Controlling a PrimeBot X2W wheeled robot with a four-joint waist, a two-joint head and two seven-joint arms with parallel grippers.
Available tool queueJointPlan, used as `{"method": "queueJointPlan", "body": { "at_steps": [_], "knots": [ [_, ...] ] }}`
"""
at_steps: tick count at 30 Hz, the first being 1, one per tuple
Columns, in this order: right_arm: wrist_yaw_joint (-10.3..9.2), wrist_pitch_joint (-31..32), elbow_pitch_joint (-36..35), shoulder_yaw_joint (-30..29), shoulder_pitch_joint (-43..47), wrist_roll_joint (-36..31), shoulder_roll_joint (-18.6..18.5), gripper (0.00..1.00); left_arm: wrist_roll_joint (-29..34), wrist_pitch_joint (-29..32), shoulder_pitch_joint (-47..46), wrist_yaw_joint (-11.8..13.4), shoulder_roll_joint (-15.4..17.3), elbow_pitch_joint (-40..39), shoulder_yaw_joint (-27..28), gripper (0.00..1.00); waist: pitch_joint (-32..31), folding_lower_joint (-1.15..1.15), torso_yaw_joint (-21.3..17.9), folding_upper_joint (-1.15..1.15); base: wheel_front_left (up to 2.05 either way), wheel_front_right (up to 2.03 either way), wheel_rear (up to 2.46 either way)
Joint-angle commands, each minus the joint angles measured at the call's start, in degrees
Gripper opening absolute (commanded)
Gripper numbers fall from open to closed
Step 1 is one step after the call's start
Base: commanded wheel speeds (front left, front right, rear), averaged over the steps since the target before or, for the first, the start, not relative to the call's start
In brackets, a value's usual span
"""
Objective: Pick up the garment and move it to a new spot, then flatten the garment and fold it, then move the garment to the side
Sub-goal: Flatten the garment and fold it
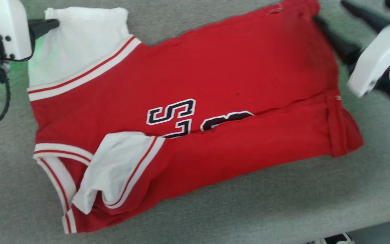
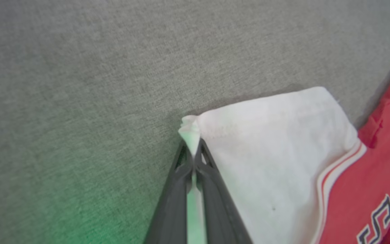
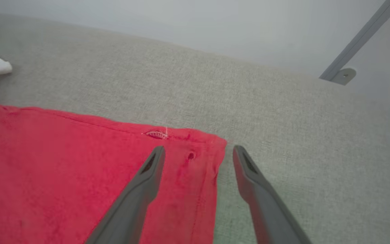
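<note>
At the far left, the left gripper (image 1: 55,23) has its jaws closed on the far left corner of the shirt's white sleeve (image 1: 80,51). The left wrist view shows a small tuft of white cloth bunched between and just past its fingertips (image 2: 201,152), with a green glow on the grey table (image 2: 80,84) beside them.

The shirt (image 1: 215,84) lies spread across the middle of the table (image 1: 283,203), collar end to the left and hem to the right. It is red, with red-and-white stripe trim where the white sleeves join. The near sleeve (image 1: 120,162) is folded in over the red body, and the near side of the body is folded over too, covering the lower part of the dark, white-edged lettering (image 1: 171,113).

At the far right, the right gripper (image 1: 328,10) has its jaws wide open at the shirt's far right corner, holding nothing. In the right wrist view one finger (image 3: 147,176) sits over the red cloth and the other over bare table just past the hem. Whether either touches down cannot be told. Beyond the table, a grey rail (image 3: 361,37) runs up a pale wall.
</note>
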Motion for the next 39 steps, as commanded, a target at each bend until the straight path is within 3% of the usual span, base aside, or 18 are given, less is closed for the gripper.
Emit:
{"method": "queueJointPlan", "body": {
  "at_steps": [1, 8, 18, 19, 20, 21, 22, 32, 39],
  "knots": [
    [-0.01, 2.05, 2.17, 0.58, -2.68, 1.21, -0.81, 1.0, 0.43, 0.11, 1.12, -0.22, -1.5, -0.15, -1.3, 0.0, 0.96, 0.0, 1.62, 0.0, 0.0, 0.0, 0.0],
    [-0.01, 11.89, 12.31, 4.83, -11.33, 5.79, -2.46, 1.0, 1.03, -2.29, 0.41, -0.44, -3.27, -0.7, -1.66, 0.0, 1.83, 0.0, 3.92, 0.0, 0.0, 0.0, 0.0],
    [-0.01, 18.26, 21.09, 13.01, -16.23, 7.48, -0.62, 1.0, 0.54, -3.26, -1.04, -0.52, -2.83, -5.58, -2.89, 0.0, 2.89, 0.0, 5.03, 0.0, 0.0, 0.0, 0.0],
    [-0.01, 18.6, 21.56, 13.63, -16.54, 8.0, -0.25, 0.82, 0.35, -3.52, -1.13, -0.52, -2.93, -5.98, -3.01, 0.0, 2.94, 0.0, 5.11, 0.0, 0.0, 0.0, 0.0],
    [0.0, 18.76, 21.77, 14.21, -16.76, 8.29, -0.06, 0.41, 0.24, -3.61, -1.22, -0.52, -2.99, -6.3, -3.15, 0.0, 2.97, 0.0, 5.18, 0.0, 0.0, 0.0, 0.0],
    [0.0, 18.4, 21.96, 14.62, -17.06, 8.46, 0.02, 0.07, 0.35, -3.83, -1.36, -0.52, -3.07, -6.69, -3.37, 0.0, 2.98, 0.0, 5.27, 0.0, 0.0, 0.0, 0.0],
    [0.0, 17.61, 22.25, 14.63, -17.45, 8.66, -0.07, 0.0, 0.49, -4.18, -1.49, -0.52, -3.18, -7.05, -3.52, 0.0, 2.92, 0.0, 5.42, 0.0, 0.0, 0.0, 0.0],
    [-0.01, 9.45, 18.98, 14.68, -15.01, 11.14, -4.99, 0.0, -0.96, -13.1, 0.14, -0.51, -3.66, -12.54, -3.68, 0.0, -3.53, 0.0, 8.34, 0.0, 0.0, 0.0, 0.0],
    [-0.01, 7.28, 13.1, 14.8, -8.3, 12.7, -9.79, 0.0, -2.94, -20.74, 6.04, -0.47, 0.01, -22.13, -4.91, 0.0, -9.04, 0.0, 11.03, 0.0, 0.0, 0.0, 0.0]
  ]
}}
